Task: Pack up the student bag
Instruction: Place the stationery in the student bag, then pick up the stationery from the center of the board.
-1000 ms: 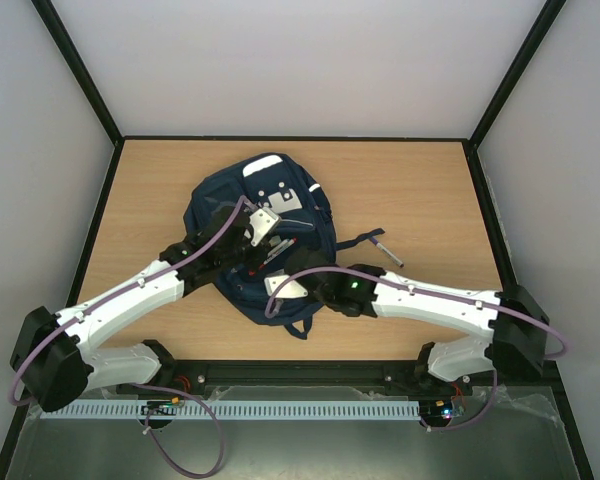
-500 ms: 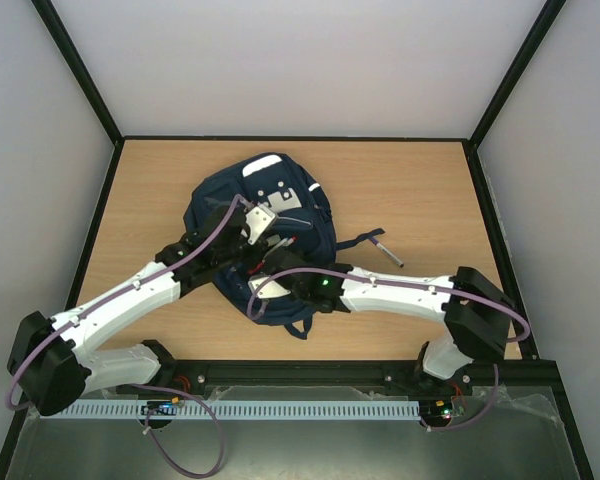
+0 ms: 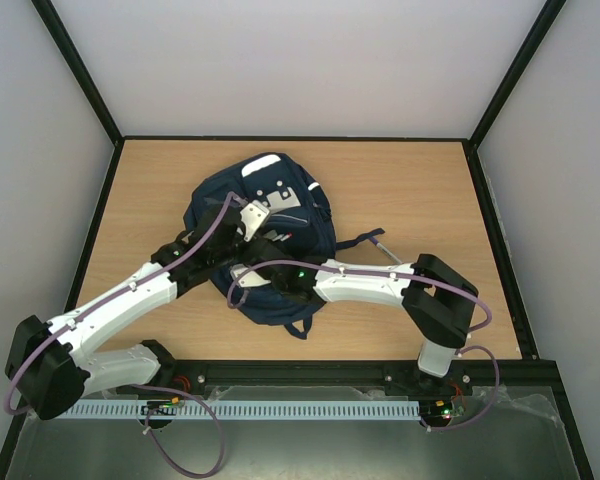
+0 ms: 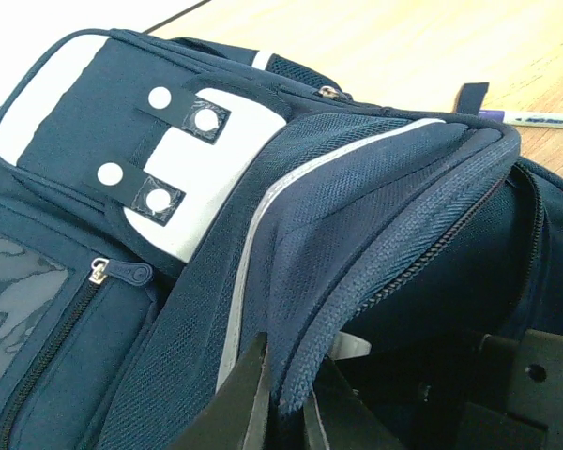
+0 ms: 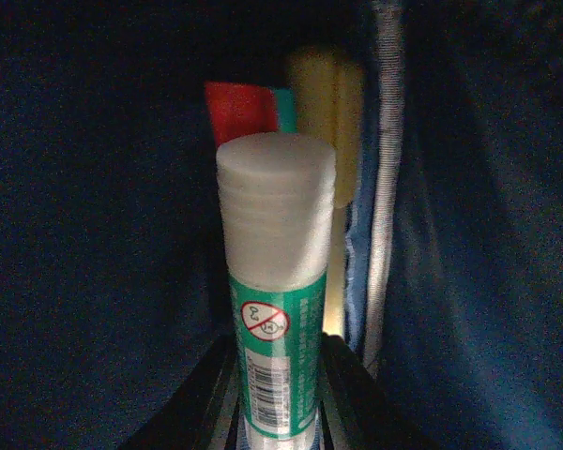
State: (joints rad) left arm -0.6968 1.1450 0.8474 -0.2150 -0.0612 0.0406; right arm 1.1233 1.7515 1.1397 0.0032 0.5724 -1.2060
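The student bag [image 3: 280,195], navy with white stripes and grey-white patches, lies in the middle of the table. Its front shows in the left wrist view as the student bag [image 4: 169,187]. My left gripper [image 4: 291,380] is shut on the bag's zipper edge [image 4: 394,253], holding the mouth open, and appears from above as the left gripper [image 3: 265,236]. My right gripper [image 5: 280,364] is inside the dark bag, shut on a glue stick [image 5: 274,309] with a white cap and green label. From above, the right wrist [image 3: 295,275] is at the opening and its fingers are hidden.
Inside the bag, behind the glue stick, stand a red and teal item [image 5: 244,108] and a yellow one [image 5: 324,122]. A pen [image 3: 388,247] lies on the table right of the bag, also seen as the pen [image 4: 542,118]. Black frame rails edge the table.
My right arm has reached left and forward, carrying the glue stick from the bag's near edge into the opening. The left gripper keeps its hold on the zipper edge.
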